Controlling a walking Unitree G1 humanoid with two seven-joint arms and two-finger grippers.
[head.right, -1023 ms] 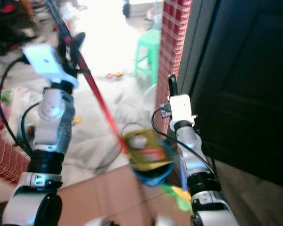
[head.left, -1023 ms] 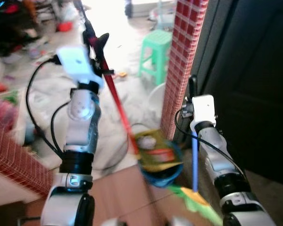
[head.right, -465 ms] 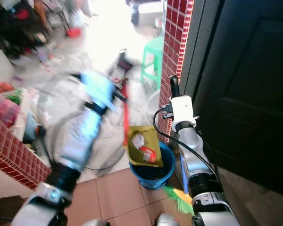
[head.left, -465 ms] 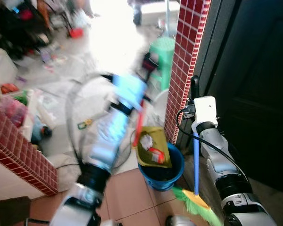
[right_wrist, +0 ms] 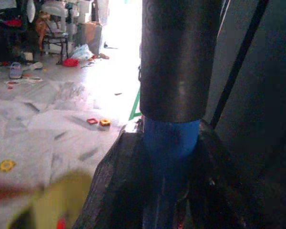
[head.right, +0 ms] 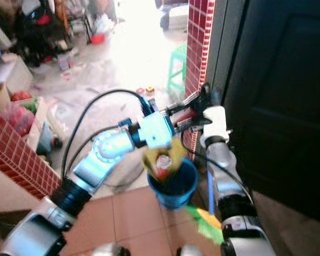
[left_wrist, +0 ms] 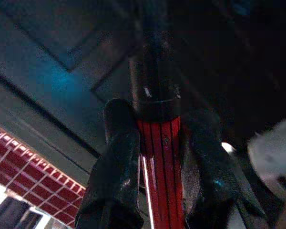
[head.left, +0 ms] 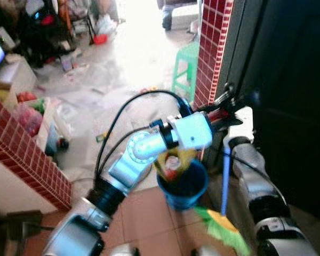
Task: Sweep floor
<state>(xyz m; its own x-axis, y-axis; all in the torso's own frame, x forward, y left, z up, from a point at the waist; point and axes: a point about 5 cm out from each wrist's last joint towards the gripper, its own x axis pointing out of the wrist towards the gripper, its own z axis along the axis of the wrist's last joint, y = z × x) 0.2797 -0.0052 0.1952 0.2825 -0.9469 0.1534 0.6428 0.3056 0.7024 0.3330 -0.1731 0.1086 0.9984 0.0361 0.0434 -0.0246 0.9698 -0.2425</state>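
Tipping sweepings into a round blue plastic bucket (head.left: 182,188), we are working beside a red-tiled brick pillar (head.left: 210,50) at the edge of a dark doorway. Our left claw (left_wrist: 157,157) is clamping the red ribbed handle with a black end cap (left_wrist: 158,138), its two black fingers (left_wrist: 115,176) pressing the shaft from either side. In the head views that arm is reaching across our front, its white wrist block (head.left: 191,131) sitting just above the bucket's rim, and the yellow dustpan (head.right: 162,156) with scraps of rubbish in it is hanging, blurred, over the bucket's mouth. Our right claw (right_wrist: 169,157) is gripping the blue broom pole with a black grip sleeve (right_wrist: 174,95), holding it roughly upright near the pillar; the green-bristled broom head (head.left: 222,230) is resting on the reddish floor tiles (head.left: 144,218) just beside the bucket.

We judge the emptying step to be under way, not the sweeping itself. Next, we are thinking, the pan needs tilting further until its load drops cleanly inside, without knocking the bucket. Beyond, the pale floor (head.left: 122,69) is lying strewn with litter near a green plastic stool (head.left: 185,58), so much sweeping appears to remain.
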